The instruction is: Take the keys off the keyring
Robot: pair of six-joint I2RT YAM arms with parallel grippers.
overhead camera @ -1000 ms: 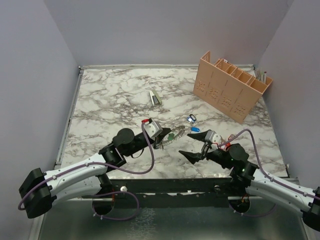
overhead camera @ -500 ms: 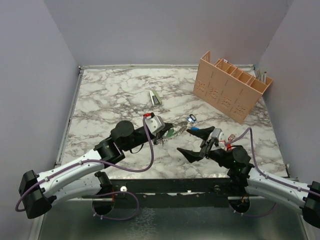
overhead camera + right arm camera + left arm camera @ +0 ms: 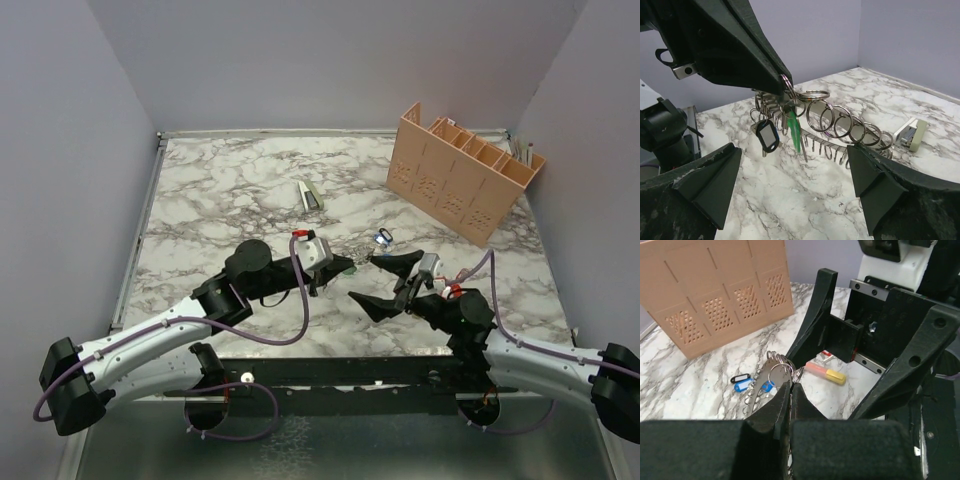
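The left gripper (image 3: pixel 790 389), well to the near-left of the tan perforated plastic rack (image 3: pixel 455 170), is clamping its jaws shut on one edge of the large grey-silver coiled metal keyring (image 3: pixel 840 124), holding it over the white marbled desk (image 3: pixel 220 190). A small black-tagged key (image 3: pixel 767 136) and a green-headed key (image 3: pixel 793 129) are dangling from the ring beside that grip, so the job is looking only partly done. A loose blue-tagged key (image 3: pixel 383 238) is lying on the desk between ring and rack, probably one already freed. The right gripper (image 3: pixel 362 277), on the near side of the rack, is spreading its jaws wide on either side of the ring, gripping nothing. The left jaws are hiding how the keys are threaded, and the views are not showing whether the coil's far end is touching the desk.
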